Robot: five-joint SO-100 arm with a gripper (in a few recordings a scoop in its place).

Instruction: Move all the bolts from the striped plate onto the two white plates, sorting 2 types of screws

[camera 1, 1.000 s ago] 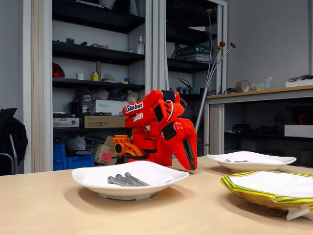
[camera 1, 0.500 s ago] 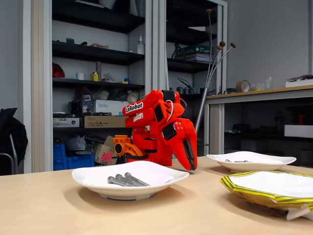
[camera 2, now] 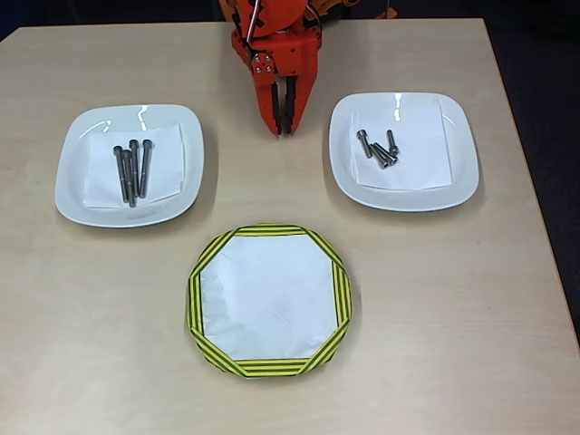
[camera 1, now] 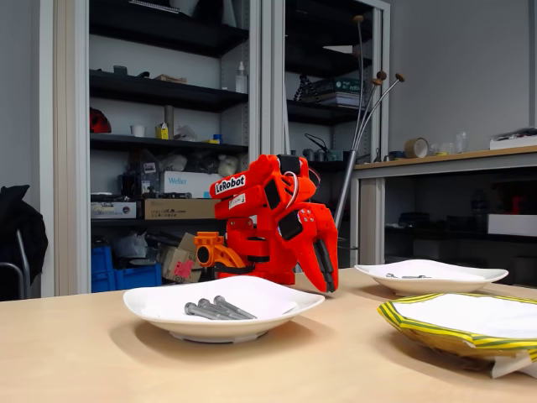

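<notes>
The striped plate lies in front, its white inside bare. On the left white plate rest several long bolts. In the overhead view the right white plate holds several short bolts; the fixed view shows this plate behind the striped one. My red gripper is folded down between the two white plates, tips near the table, shut and holding nothing.
The wooden table has free room around the plates. Behind it in the fixed view stand shelves full of boxes and a counter at right.
</notes>
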